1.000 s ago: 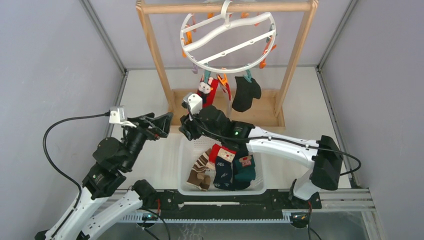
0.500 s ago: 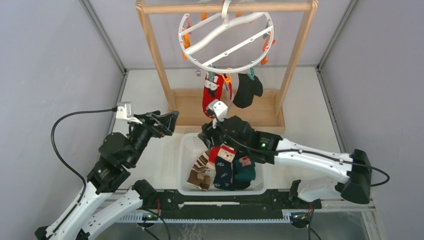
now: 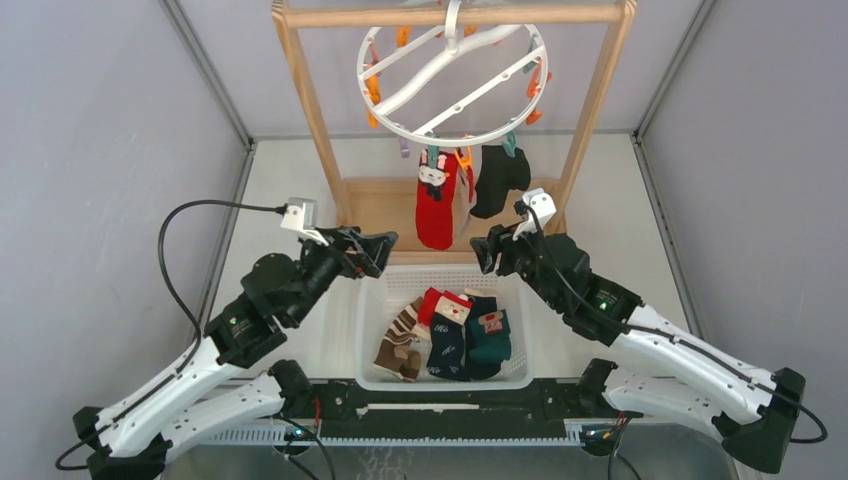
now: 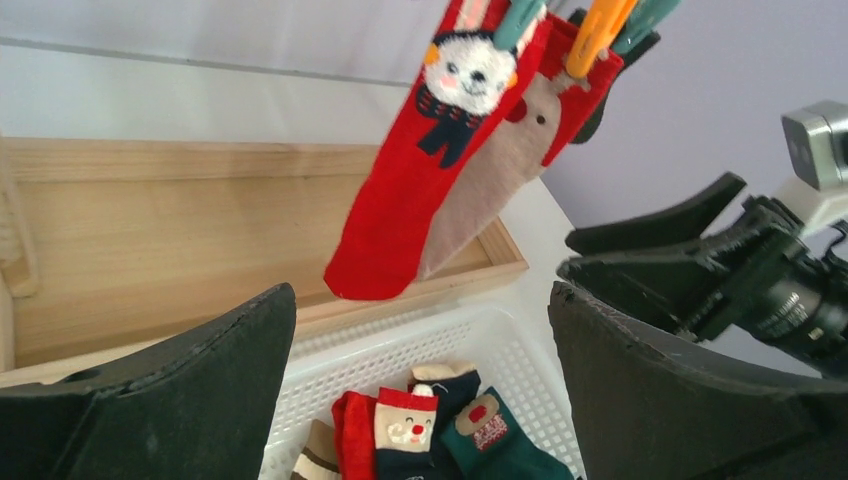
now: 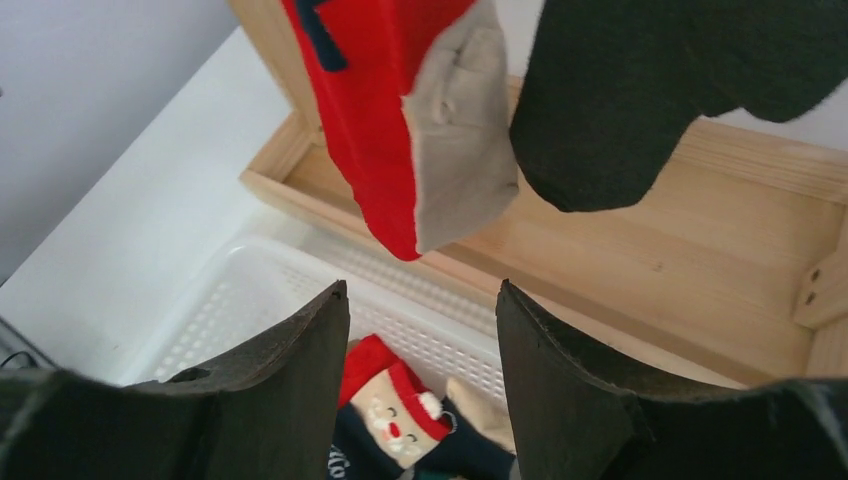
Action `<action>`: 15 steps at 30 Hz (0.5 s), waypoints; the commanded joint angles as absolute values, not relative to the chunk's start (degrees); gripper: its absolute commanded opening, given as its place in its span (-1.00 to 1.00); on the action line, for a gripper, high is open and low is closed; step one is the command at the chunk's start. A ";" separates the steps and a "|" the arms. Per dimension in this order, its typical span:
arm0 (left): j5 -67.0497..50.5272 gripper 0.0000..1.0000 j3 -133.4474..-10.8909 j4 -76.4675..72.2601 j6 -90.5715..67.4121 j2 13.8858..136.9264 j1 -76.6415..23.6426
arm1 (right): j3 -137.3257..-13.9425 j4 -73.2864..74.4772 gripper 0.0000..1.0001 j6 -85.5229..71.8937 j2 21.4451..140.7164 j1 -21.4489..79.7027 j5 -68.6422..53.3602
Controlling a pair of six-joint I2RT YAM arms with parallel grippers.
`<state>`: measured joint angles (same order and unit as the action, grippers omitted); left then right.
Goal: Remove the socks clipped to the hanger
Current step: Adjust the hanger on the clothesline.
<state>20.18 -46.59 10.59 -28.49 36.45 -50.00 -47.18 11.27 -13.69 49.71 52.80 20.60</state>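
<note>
The white round hanger (image 3: pixel 452 75) hangs from the wooden rack's top bar. Two Christmas socks (image 3: pixel 437 200) and a black sock (image 3: pixel 497 183) are clipped to its near side. My left gripper (image 3: pixel 375 252) is open, low and left of the Christmas socks, and holds nothing. My right gripper (image 3: pixel 487 250) is open and empty, just below and right of them. In the left wrist view, the red sock with a white figure (image 4: pixel 420 190) hangs above my open left gripper (image 4: pixel 420 295). In the right wrist view, the red sock (image 5: pixel 370 120) and the black sock (image 5: pixel 620 100) dangle over my right gripper (image 5: pixel 422 288).
A white mesh basket (image 3: pixel 430 275) sits between the arms with several loose socks (image 3: pixel 450 335) in it. The wooden rack (image 3: pixel 310 110) has two uprights and a wooden base tray (image 3: pixel 380 215) just behind the basket. Grey walls close in both sides.
My right arm swung from the basket's left side to the right of the hanging socks, and its jaws widened. The left arm reached right to the basket's far corner. The Christmas socks now hang straight.
</note>
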 commanded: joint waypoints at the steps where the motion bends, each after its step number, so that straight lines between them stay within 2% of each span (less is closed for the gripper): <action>1: 24.07 1.00 -46.73 6.62 -27.40 39.00 -53.82 | -44.96 6.59 0.26 -13.66 48.62 48.56 16.75; 15: 26.59 1.00 -47.29 6.12 -26.89 42.44 -57.67 | -42.10 -11.84 0.20 -8.97 52.93 43.37 11.72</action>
